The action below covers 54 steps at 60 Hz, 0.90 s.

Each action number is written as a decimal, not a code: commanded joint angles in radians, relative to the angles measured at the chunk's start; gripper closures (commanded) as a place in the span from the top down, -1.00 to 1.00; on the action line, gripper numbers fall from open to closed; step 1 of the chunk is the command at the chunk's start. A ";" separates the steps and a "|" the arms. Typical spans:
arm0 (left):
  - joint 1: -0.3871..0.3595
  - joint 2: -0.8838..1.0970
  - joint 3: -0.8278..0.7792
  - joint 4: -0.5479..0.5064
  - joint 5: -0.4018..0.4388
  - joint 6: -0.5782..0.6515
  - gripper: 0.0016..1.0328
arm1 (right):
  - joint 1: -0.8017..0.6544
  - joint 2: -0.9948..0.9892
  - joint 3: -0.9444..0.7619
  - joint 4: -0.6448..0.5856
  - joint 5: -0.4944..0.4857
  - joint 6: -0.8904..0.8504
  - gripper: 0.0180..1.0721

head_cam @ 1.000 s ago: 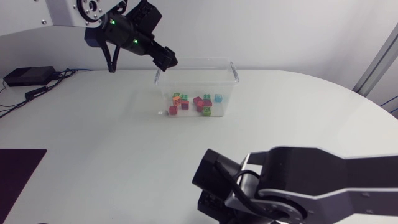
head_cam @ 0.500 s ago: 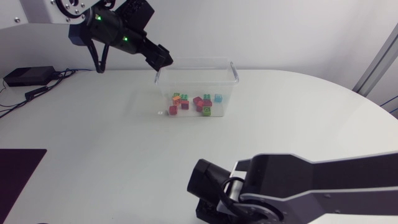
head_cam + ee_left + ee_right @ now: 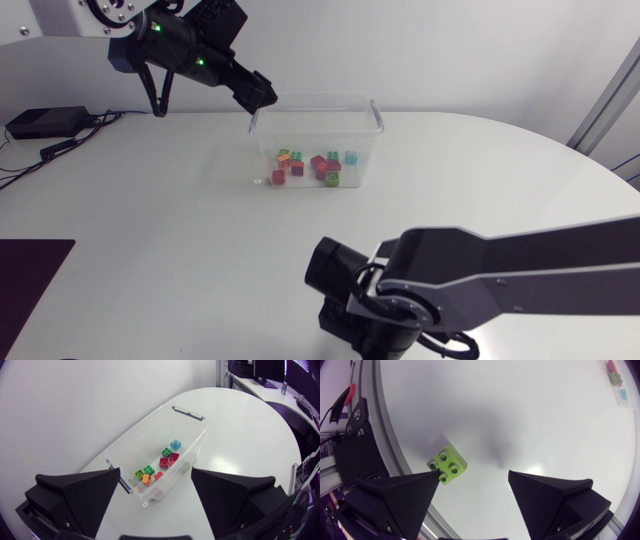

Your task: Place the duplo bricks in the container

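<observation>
My wide-open right gripper (image 3: 474, 474) has shifted over the near lime brick (image 3: 447, 464), so grasping comes next; left gripper (image 3: 258, 95) hangs wide.

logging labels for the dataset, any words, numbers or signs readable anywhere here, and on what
No text can be read in any view.
Clear container: no print visible on its walls or rim.
Small white tag at the container's lower corner: too small to read.
Duplo bricks inside the container: too small to show any print.
Lime green brick on the table: plain studs, no print.
</observation>
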 commanded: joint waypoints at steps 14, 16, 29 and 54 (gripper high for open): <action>0.012 -0.043 -0.055 -0.006 0.000 0.025 0.91 | 0.012 -0.039 0.022 -0.051 0.010 -0.035 0.88; 0.012 -0.046 -0.059 -0.006 0.000 0.027 0.91 | 0.018 -0.042 0.031 -0.054 0.009 -0.029 0.88; 0.023 -0.069 -0.078 -0.005 0.005 0.038 0.91 | 0.067 -0.017 0.065 -0.071 0.010 0.017 0.88; 0.038 -0.100 -0.121 -0.003 0.021 0.047 0.91 | 0.074 0.096 0.068 -0.050 0.021 -0.047 0.75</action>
